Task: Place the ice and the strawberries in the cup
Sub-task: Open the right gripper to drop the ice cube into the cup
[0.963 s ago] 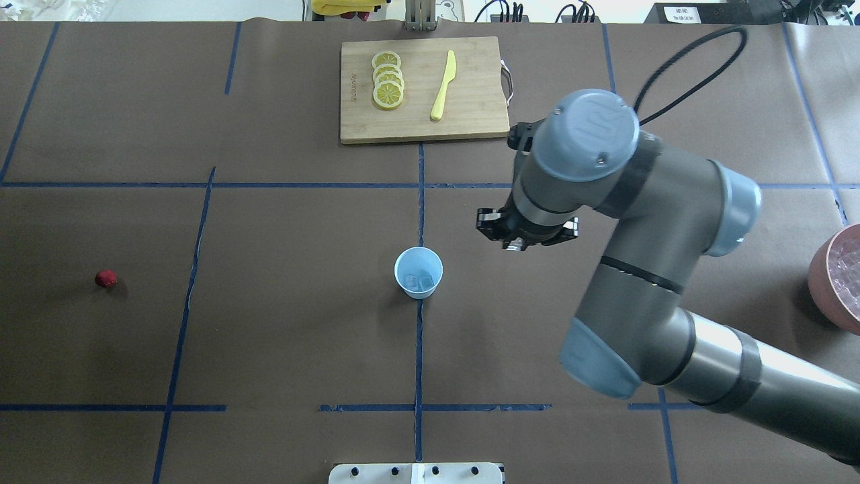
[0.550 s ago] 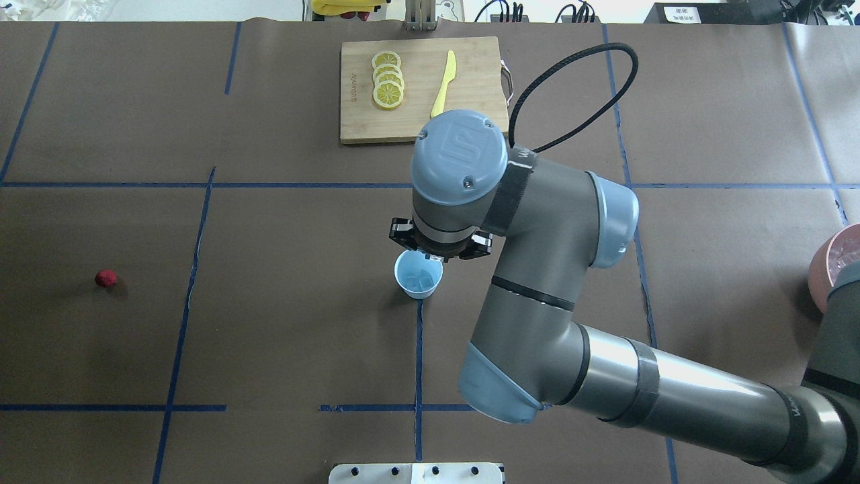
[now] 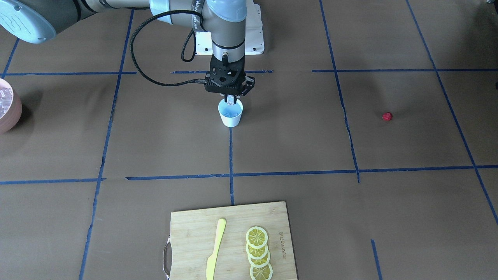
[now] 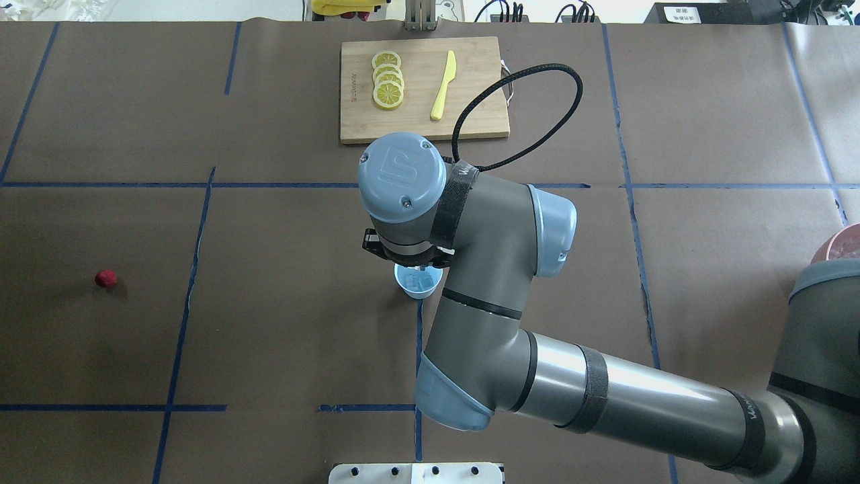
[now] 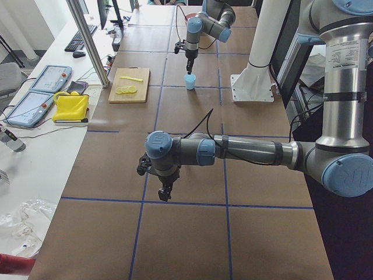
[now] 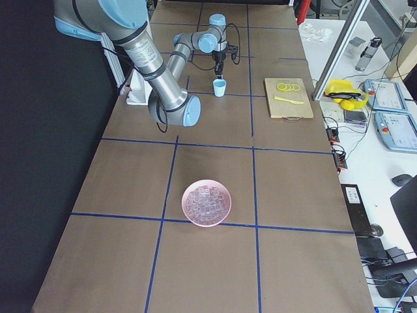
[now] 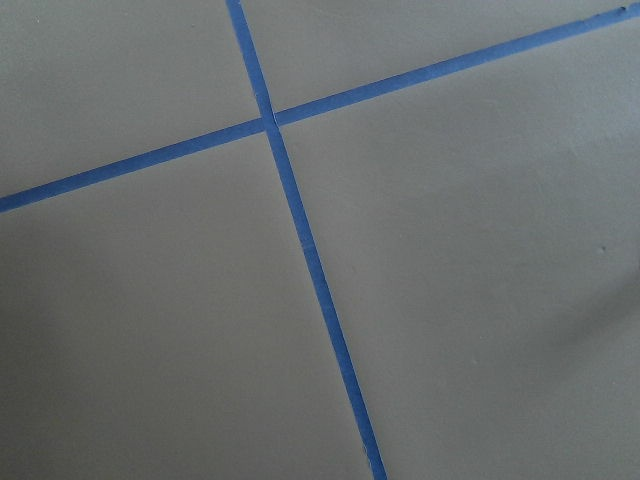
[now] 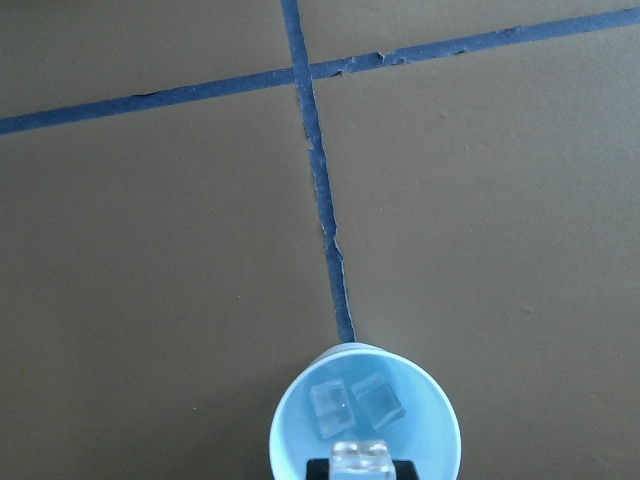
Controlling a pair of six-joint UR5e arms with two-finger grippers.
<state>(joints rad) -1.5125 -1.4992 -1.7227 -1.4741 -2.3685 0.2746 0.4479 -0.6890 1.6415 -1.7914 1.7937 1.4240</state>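
Casing and fittings of the two UR5e arms.
Right arm (image 4: 510, 282): grey tubular links and pale-blue joint caps. The end cap (image 4: 402, 176) is embossed with a logo and set with small screws. A black strap (image 4: 457, 202) sits beside it, and a black braided cable (image 4: 582, 87) loops at 2 o'clock of that cap. The right gripper (image 3: 231, 102) is black. Left arm (image 5: 233, 153): same grey and pale blue.

One cup (image 3: 230, 114), one strawberry (image 3: 386, 116), one bowl (image 3: 13, 116), four lemon slices (image 3: 258, 254), one knife (image 3: 215, 249)

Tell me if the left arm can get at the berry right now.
Probably yes. The berry sits alone on open table on the left arm's side, nothing near it, and the right claw holds ice over the cup, far off.
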